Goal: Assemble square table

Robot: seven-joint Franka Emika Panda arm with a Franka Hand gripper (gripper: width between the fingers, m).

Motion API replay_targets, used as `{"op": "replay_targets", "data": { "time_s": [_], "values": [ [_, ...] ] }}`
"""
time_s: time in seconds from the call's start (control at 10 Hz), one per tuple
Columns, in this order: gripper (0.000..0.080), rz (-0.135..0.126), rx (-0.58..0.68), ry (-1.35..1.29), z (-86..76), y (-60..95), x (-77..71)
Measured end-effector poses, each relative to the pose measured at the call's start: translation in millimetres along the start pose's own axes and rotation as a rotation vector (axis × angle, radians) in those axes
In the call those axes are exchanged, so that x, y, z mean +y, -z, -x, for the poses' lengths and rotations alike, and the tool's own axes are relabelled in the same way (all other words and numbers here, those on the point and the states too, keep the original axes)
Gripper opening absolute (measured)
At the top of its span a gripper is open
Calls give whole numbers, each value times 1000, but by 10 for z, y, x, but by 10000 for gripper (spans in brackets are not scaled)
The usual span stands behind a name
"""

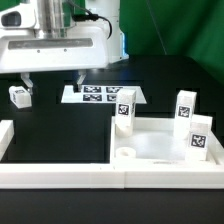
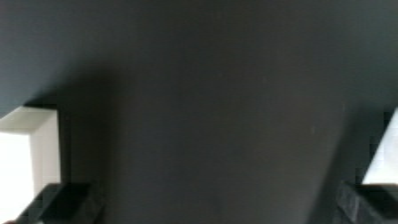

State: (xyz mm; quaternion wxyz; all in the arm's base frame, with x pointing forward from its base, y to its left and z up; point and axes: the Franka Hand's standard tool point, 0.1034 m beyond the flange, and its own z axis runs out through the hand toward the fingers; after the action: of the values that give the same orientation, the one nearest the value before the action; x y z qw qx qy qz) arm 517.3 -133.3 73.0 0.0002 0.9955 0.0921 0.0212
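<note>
While the tabletop (image 1: 160,150) sits low in the exterior view, tray side up, raised rim showing, one round socket (image 1: 126,155) visible at its near corner, I take it as my landmark.

Three legs stand upright on or right by the tabletop: one (image 1: 124,106) at its far corner toward the exterior view's left, two more (image 1: 185,105) (image 1: 201,134) along its side toward the exterior view's right. Whether any is seated in a socket I cannot tell. A fourth leg (image 1: 20,96) lies on its side well apart from the tabletop, far off toward the exterior view's left.

Beyond the tabletop lies the marker board (image 1: 100,95), flat on the black table (image 1: 60,125). A white border bar (image 1: 60,172) butts against the tabletop's near edge.

My gripper (image 1: 52,78) hangs by the marker board's end toward the exterior view's left, between it and the lone leg, jaws spread wide, pinching nothing. Wrist view: bare dark table, finger pads (image 2: 45,205) at the frame's edge, white edges to either side that I cannot name.

Judgement: step in hand is fetching the stray leg. Next move calls for shifting over it, descending with jaws astride, closing squarely on its sides.
</note>
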Motion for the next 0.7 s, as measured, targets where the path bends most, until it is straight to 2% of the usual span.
{"op": "replay_targets", "data": {
  "time_s": [0.1,0.4,0.5,0.6,0.7],
  "values": [
    [648,31,19,38,42,-33,21],
    [648,37,2,207,66,-39,41],
    [648,19,-27,211,95,-59,12],
    [648,-17,-78,207,215,-96,43],
    [648,-36,-166,214,348,-120,90]
  ]
}}
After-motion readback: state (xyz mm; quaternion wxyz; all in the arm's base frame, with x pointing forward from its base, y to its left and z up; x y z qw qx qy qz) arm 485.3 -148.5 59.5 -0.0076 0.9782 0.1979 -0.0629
